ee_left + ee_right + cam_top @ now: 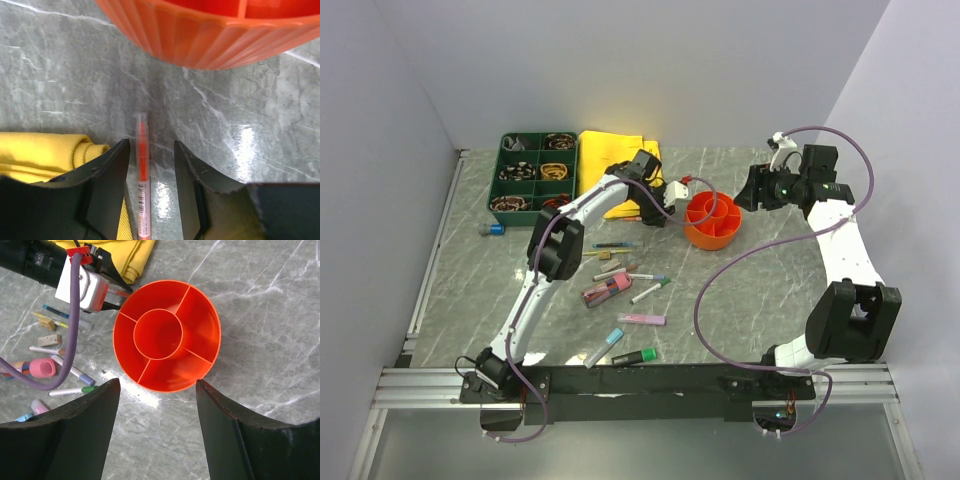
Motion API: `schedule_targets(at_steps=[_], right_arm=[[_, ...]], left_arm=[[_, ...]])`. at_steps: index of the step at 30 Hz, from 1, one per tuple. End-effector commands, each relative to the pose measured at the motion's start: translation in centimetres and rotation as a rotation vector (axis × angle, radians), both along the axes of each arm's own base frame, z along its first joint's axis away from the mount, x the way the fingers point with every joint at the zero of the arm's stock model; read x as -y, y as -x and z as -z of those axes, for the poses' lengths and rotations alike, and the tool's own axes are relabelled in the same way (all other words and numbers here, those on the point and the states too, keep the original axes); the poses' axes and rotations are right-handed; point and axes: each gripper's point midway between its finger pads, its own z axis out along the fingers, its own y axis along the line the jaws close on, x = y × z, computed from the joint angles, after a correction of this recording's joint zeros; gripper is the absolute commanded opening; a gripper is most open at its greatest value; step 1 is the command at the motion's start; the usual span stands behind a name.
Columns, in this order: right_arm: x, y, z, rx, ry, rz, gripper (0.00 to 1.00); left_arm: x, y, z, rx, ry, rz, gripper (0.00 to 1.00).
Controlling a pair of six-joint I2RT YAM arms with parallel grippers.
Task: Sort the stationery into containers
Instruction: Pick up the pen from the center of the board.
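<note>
Top external view: looking down on a grey marbled table (770, 290), with the left arm (555, 250) and right arm (845, 260) both reaching away from the near edge. Finding the dark green compartment tray (539, 172) at the far left, its squares holding small brown and dark items, and just beside its right side a folded yellow cloth (605, 148). Noting the round orange pot (705, 240) standing right of the cloth, divided into a central well and four outer sections. Placing the left gripper (151, 145) low over the table between cloth and pot, straddling a red pen (143, 170) lying flat with its tip pointing toward the pot; jaws standing narrowly apart, a sliver of table showing on each side of the pen, not gripping it. Placing the right gripper (157, 382) hovering above the pot's right side, jaws spread wide, holding nothing. Finding the other stationery lying scattered nearer the arm bases, well apart from both containers: a clear case of coloured pens with a pink end (608, 291), a white pen with a green cap (650, 291), a pink pen (642, 319), a pale blue highlighter (608, 343), a slim blue pen (613, 245) and small tan bits (610, 268).
</note>
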Motion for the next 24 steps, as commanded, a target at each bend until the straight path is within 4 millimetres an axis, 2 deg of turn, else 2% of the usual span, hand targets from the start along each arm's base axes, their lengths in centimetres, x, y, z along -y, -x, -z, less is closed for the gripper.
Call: schedule_targets(at_steps=[1,9,11,13,16,18,20,21,22,23,24], right_arm=[[0.2,-0.5,-0.3,0.012,-0.011,-0.007,0.70],[0.2,-0.6,-0.2,-0.003,-0.021,-0.013,0.68],[0.2,-0.6,-0.2,-0.005,-0.022,-0.014,0.67],[0.2,-0.6,-0.4,0.000,-0.020,-0.014,0.66],[0.3,-0.4,-0.4,0.002,-0.013,-0.007,0.66],[0.3,-0.3,-0.6,0.005,-0.010,-0.005,0.65],[0.4,-0.4,-1.2,0.017,-0.005,-0.004,0.65],[0.4,-0.4,-1.5,0.016,-0.003,-0.002,0.65],[0.5,-0.5,-2.4,0.038,0.003,0.000,0.65],[0.6,-0.5,-2.8,0.049,0.009,0.004,0.65],[0.7,-0.5,-3.2,0.058,0.010,0.006,0.65]], left_arm=[[-1.0,3.6,3.4,-0.154,-0.087,0.043,0.46],[-1.6,3.7,4.7,-0.172,-0.121,0.013,0.41],[-1.8,3.6,5.2,-0.173,-0.134,0.007,0.37],[-2.0,3.6,5.8,-0.173,-0.147,0.000,0.29],[-2.0,3.0,5.9,-0.155,-0.152,-0.027,0.25],[-2.1,2.8,6.1,-0.150,-0.155,-0.034,0.18],[-2.0,2.7,5.5,-0.142,-0.148,-0.040,0.12],[-2.0,2.6,4.3,-0.132,-0.138,-0.044,0.02],[-1.7,2.6,3.3,-0.131,-0.118,-0.054,0.01],[-1.6,2.6,2.2,-0.136,-0.082,-0.057,0.01],[-1.7,2.9,-0.3,-0.126,-0.045,-0.060,0.01]])
